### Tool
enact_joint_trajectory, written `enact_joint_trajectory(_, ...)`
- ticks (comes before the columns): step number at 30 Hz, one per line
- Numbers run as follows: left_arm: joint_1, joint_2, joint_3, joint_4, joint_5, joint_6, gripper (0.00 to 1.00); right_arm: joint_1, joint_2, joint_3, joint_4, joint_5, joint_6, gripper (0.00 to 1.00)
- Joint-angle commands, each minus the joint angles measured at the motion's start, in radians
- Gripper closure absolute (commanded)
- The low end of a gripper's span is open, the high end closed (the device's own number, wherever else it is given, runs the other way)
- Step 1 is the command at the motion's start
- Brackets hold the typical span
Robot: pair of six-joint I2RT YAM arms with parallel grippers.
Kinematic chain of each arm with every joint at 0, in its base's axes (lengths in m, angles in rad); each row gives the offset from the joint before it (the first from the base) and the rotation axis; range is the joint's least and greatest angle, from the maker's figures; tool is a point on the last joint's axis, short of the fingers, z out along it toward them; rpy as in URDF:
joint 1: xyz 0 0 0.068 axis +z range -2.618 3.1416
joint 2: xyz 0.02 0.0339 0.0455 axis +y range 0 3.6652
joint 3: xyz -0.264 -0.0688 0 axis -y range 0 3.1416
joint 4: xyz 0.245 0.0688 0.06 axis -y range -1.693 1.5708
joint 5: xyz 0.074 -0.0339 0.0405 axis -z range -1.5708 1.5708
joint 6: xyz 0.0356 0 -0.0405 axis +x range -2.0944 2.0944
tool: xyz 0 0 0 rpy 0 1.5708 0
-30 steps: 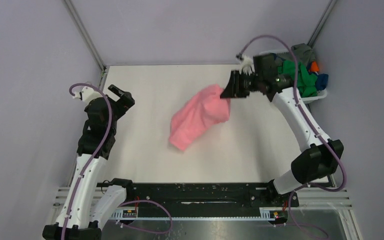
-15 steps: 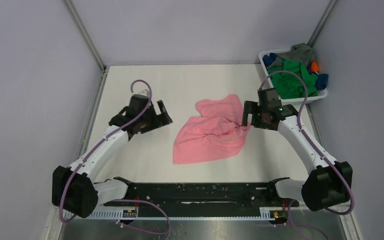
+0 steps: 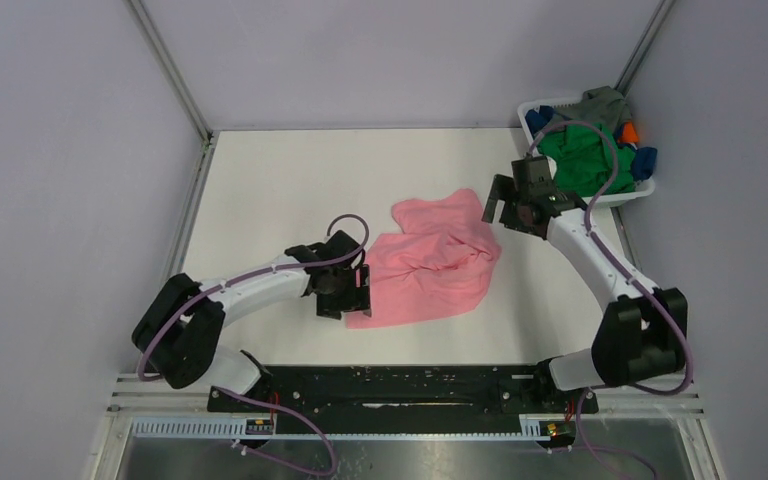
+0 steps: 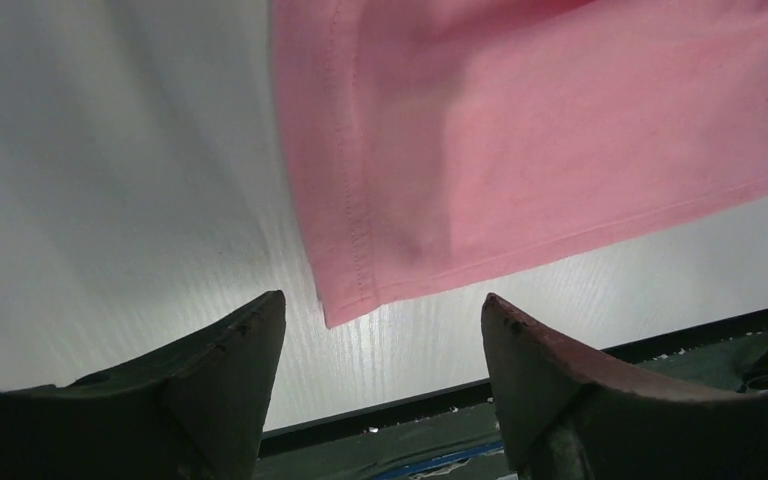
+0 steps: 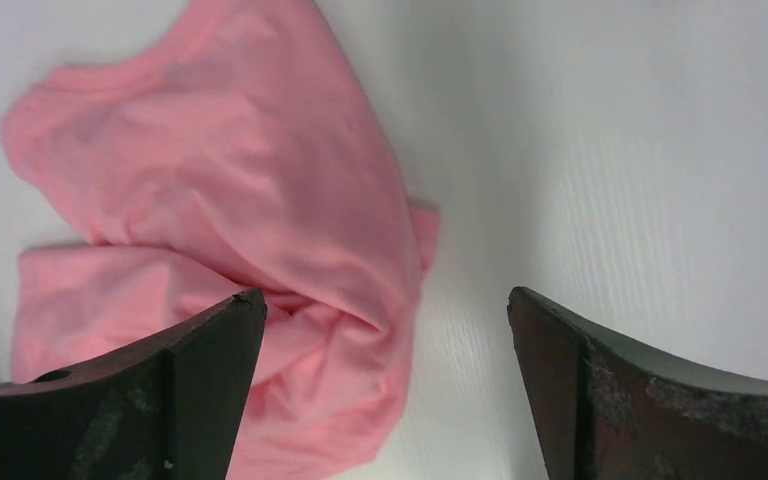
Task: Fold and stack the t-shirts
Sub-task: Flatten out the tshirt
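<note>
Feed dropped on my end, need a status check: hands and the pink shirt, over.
Left hand open at hem corner of pink shirt. Right hand open, empty, off shirt. Shirt crumpled, unfolded. Nothing blocking.

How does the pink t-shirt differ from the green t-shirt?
The pink t-shirt lies alone, crumpled, on the table; the green t-shirt is bunched in the white basket among other shirts. The pink t-shirt has the open left gripper at its near corner; the green t-shirt has no gripper on it. Neither is folded.

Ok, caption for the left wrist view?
Open left gripper framing a hemmed corner of the pink t-shirt on the table.
</note>
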Motion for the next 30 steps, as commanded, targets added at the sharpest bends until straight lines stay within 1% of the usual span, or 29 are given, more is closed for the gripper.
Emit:
enact_joint_trajectory(1,-0.035,0.039,-0.003,0.059,-0.028,-0.056,0.3,-0.002,0.119,0.129,0.112,-0.077,-0.044,0.01)
enact_joint_trajectory(4,-0.05,0.111,0.02,0.087,-0.045,-0.06,0.35,-0.002,0.241,0.211,0.137,-0.147,-0.074,0.01)
enact_joint_trajectory(6,-0.05,0.161,0.044,0.087,-0.066,-0.057,0.4,-0.002,0.335,0.278,0.136,-0.19,-0.081,0.01)
enact_joint_trajectory(10,-0.048,0.225,0.092,0.06,-0.156,-0.056,0.57,-0.002,0.514,0.438,0.08,-0.188,-0.086,0.0)
enact_joint_trajectory(11,-0.048,0.237,0.104,0.049,-0.171,-0.056,0.63,-0.001,0.576,0.487,0.046,-0.186,-0.081,0.01)
enact_joint_trajectory(12,-0.047,0.249,0.115,0.044,-0.187,-0.051,0.75,-0.001,0.62,0.549,0.003,-0.173,-0.071,0.01)
enact_joint_trajectory(13,-0.045,0.258,0.127,0.043,-0.201,-0.047,0.91,0.0,0.668,0.608,-0.035,-0.161,-0.066,0.0)
enact_joint_trajectory(14,-0.042,0.261,0.137,0.037,-0.217,-0.045,1.0,0.002,0.714,0.659,-0.062,-0.143,-0.064,0.0)
enact_joint_trajectory(16,-0.03,0.249,0.153,0.019,-0.245,-0.045,1.0,0.002,0.792,0.755,-0.124,-0.098,-0.041,0.01)
enact_joint_trajectory(18,-0.014,0.208,0.136,0.015,-0.266,-0.058,1.0,0.005,0.862,0.856,-0.216,-0.076,-0.009,0.0)
enact_joint_trajectory(21,0.021,0.149,0.085,0.015,-0.265,-0.071,1.0,0.017,0.933,0.913,-0.279,-0.072,-0.003,0.01)
enact_joint_trajectory(24,0.051,0.112,0.044,0.013,-0.254,-0.074,1.0,0.049,0.964,0.921,-0.302,-0.071,-0.018,0.0)
enact_joint_trajectory(26,0.054,0.097,0.035,0.011,-0.246,-0.072,1.0,0.068,0.974,0.91,-0.309,-0.099,-0.027,0.06)
enact_joint_trajectory(28,0.054,0.087,0.034,-0.001,-0.242,-0.076,1.0,0.087,0.975,0.89,-0.317,-0.114,-0.039,0.17)
enact_joint_trajectory(30,0.054,0.069,0.031,-0.005,-0.249,-0.082,1.0,0.1,0.962,0.862,-0.316,-0.11,-0.045,0.21)
